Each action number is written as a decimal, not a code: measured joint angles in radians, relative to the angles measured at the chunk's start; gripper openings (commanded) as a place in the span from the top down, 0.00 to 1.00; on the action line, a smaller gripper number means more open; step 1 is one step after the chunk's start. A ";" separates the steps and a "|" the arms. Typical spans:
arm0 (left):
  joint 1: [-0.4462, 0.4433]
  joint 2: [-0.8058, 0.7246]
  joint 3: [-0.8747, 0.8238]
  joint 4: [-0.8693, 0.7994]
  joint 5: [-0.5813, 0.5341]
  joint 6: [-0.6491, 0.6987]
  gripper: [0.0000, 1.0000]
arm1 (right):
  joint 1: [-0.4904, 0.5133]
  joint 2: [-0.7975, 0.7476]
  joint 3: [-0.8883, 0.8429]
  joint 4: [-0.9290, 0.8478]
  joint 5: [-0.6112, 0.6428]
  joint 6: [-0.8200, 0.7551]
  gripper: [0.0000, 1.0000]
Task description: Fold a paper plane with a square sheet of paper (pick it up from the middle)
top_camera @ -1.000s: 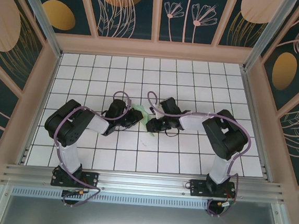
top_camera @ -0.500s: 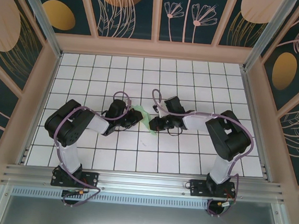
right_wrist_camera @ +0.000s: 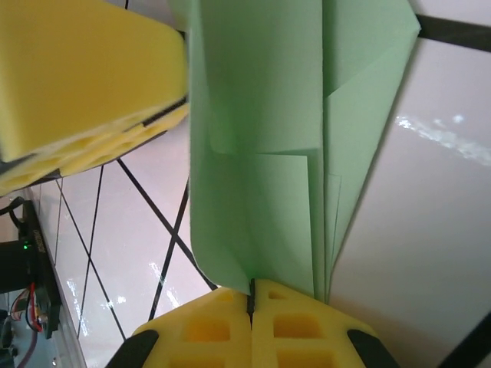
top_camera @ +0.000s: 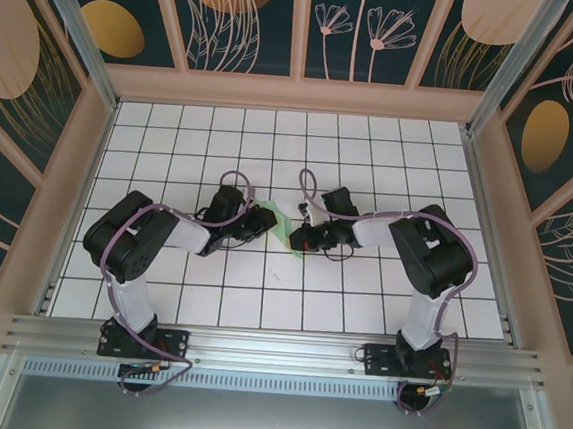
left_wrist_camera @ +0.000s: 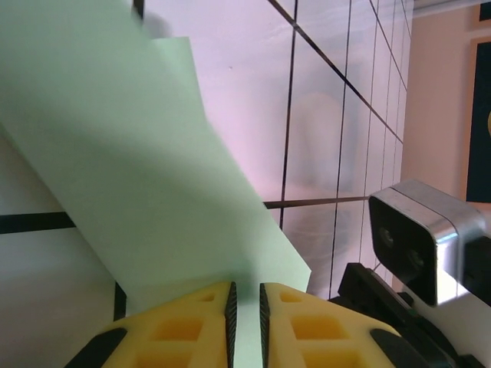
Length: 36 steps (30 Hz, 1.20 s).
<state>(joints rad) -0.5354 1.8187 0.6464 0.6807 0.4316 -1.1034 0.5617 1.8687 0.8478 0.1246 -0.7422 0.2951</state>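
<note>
Watching the white-tiled surface (top_camera: 381, 283), I see the right arm (top_camera: 425, 255) has tucked in and drawn back a touch, while the left arm (top_camera: 134, 239) stays put. The pale green paper (top_camera: 282, 224), partly folded into layered flaps, sits between them at mid-surface. The right end effector (right_wrist_camera: 252, 295) has just clamped fully closed on a folded edge of it. The left end effector (left_wrist_camera: 245, 307) shows a thin slit between its pads, paper running in; I can't tell whether it grips. My read: the right side is taking over the hold for the next crease.
</note>
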 measured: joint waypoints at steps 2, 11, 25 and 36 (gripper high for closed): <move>0.000 -0.026 0.000 -0.005 -0.002 0.003 0.76 | -0.005 0.001 -0.002 0.004 -0.017 0.011 1.00; 0.000 -0.130 -0.015 0.020 0.009 0.004 0.77 | -0.062 0.020 -0.011 0.061 -0.098 0.131 1.00; -0.022 -0.036 0.002 0.037 0.093 0.007 0.79 | -0.098 0.052 -0.015 0.114 -0.159 0.292 1.00; -0.031 0.088 0.100 0.105 0.112 -0.001 0.79 | -0.117 0.070 -0.021 0.135 -0.179 0.319 1.00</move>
<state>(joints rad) -0.5663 1.9068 0.7464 0.7853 0.5438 -1.1046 0.4442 1.9388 0.8268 0.2596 -0.9207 0.6136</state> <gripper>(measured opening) 0.213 0.068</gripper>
